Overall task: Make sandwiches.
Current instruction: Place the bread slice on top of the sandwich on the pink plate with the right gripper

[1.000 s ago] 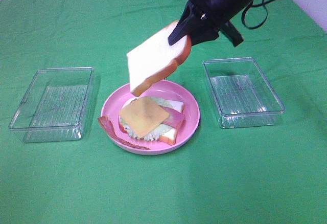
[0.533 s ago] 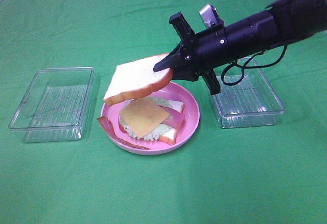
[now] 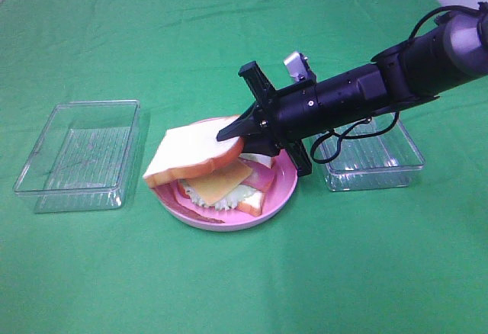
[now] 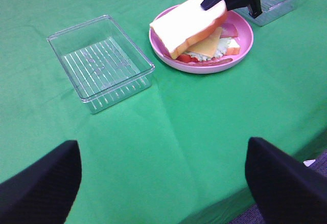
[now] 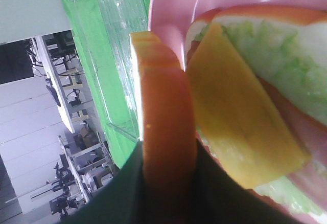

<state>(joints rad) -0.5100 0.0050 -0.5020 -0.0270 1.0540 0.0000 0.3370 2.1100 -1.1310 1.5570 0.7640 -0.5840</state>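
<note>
On the pink plate (image 3: pixel 284 187) lies an open sandwich: a bottom bread slice, pale lettuce (image 3: pixel 221 195), pink bacon (image 3: pixel 258 174) and a yellow cheese square (image 3: pixel 221 182). My right gripper (image 3: pixel 238 130) is shut on a white bread slice with orange crust (image 3: pixel 191 154) and holds it low over the stack, tilted down to the left, covering its left part. The right wrist view shows the crust (image 5: pixel 164 127) clamped between the fingers, with cheese (image 5: pixel 235 127) and lettuce (image 5: pixel 276 55) just beyond. My left gripper (image 4: pixel 163 183) is open, far from the plate (image 4: pixel 240 47).
A clear plastic tray (image 3: pixel 76 154) stands left of the plate, another (image 3: pixel 369 146) on the right, under my right arm. Both look empty. A loose bacon strip (image 3: pixel 200 213) lies along the plate's front-left edge. Green cloth covers the table.
My right gripper has come down and to the left with the bread slice, turning it from steeply tilted to nearly flat, low over the cheese.
</note>
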